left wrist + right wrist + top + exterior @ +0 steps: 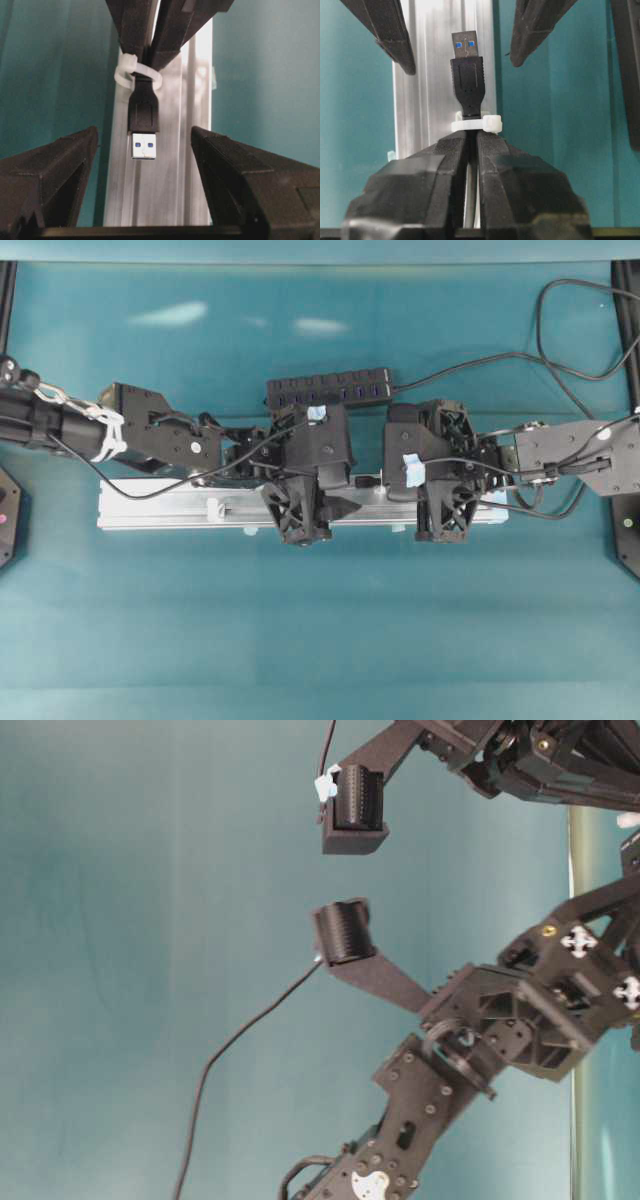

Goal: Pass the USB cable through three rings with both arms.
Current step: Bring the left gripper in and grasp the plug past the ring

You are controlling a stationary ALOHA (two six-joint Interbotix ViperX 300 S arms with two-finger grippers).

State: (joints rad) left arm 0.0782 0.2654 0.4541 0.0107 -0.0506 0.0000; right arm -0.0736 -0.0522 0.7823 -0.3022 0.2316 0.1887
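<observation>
In the overhead view, a long silver aluminium rail (pixel 170 510) lies across the middle of a teal table (pixel 320 640). Two black robot arms meet above it: the left gripper (pixel 345 502) just left of centre, the right gripper (pixel 385 485) just right of it. Between them a small part of the thin black USB cable (pixel 366 481) peeks out. A black multi-port hub bar (pixel 328 390) lies above the arms, and one small white plastic ring (pixel 213 508) stands on the rail at left.

The table-level view shows the two arms with their ribbed black wrist cameras (pixel 345 932) standing well apart against teal, with a thin black wire (pixel 230 1050) trailing to the lower left; the plug is not seen here.

The left wrist view gives the detail: the cable's dark rectangular plug (pixel 144 120), silver-tipped with blue inside, pokes through a white ring (pixel 125 70) over the rail, centred between the left gripper's (pixel 144 150) wide-open jaws, touching neither.

The right wrist view shows the right gripper (pixel 471 142) closed on the cable just behind that ring (pixel 487 123), the plug (pixel 467 75) pointing to the top of the frame.
</observation>
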